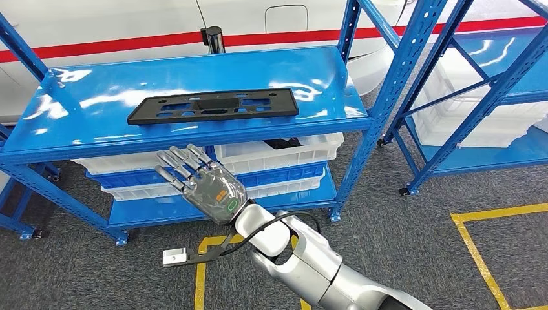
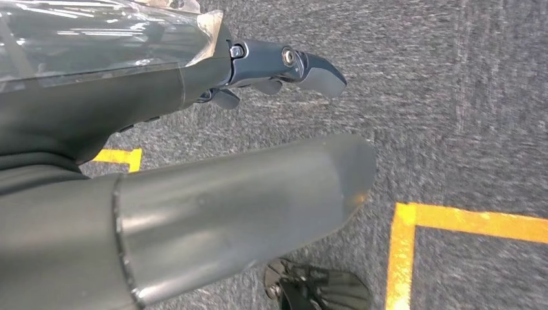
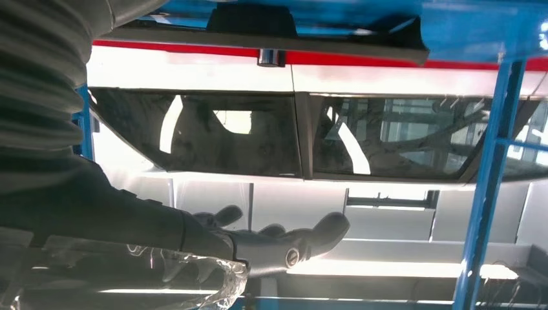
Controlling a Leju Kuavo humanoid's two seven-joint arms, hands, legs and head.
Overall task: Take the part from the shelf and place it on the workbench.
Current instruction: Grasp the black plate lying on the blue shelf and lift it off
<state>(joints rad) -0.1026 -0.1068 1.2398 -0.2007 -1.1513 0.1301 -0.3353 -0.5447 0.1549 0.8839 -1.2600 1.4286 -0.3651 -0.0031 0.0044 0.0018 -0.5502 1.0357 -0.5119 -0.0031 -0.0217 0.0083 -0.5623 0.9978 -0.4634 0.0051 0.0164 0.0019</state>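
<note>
The right hand (image 1: 205,183) is hovering with fingers spread, holding nothing, just below the shelf's (image 1: 77,97) front edge, where the black part (image 1: 213,106) is lying flat.

The left hand (image 2: 194,97) is hanging over the floor, holding nothing, fingers slightly curled.

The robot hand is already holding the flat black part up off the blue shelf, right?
Not quite. In the head view the flat black part lies on the top of the blue shelf, not lifted. The right robot hand is open with its fingers spread, in front of the shelf's edge and below the part, holding nothing.
</note>
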